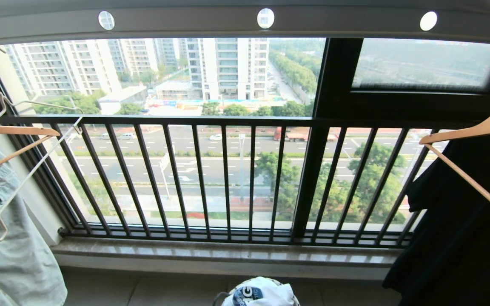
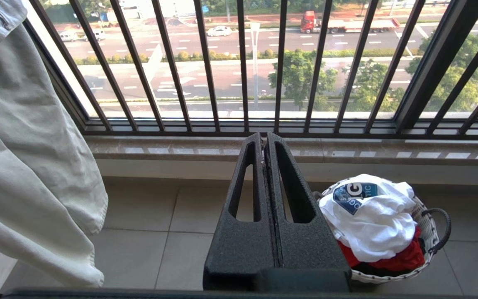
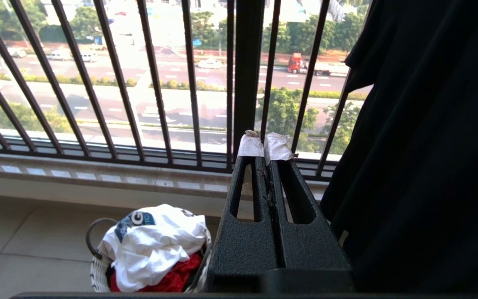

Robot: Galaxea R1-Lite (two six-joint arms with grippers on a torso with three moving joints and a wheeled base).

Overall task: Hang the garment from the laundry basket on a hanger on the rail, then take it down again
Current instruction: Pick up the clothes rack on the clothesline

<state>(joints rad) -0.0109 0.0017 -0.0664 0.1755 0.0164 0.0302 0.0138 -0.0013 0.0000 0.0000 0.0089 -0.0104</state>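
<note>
While both arms sit low and idle, the T-shirt (image 2: pixel 371 220) lies crumpled on top of the basket (image 2: pixel 423 232) on the tiled floor, at six o'clock in the head view. It is white, with a dark blue angled logo bearing white letters facing up; red cloth (image 2: pixel 401 259) shows beneath it. The left gripper (image 2: pixel 264 143) has its black fingers pressed together, empty, the basket at its three o'clock. The right gripper (image 3: pixel 265 147), white-taped at the tips, is likewise pressed together and empty. The rail (image 1: pixel 245 21) spans twelve o'clock; the wire hanger (image 1: pixel 28 170) hangs at nine.
</note>
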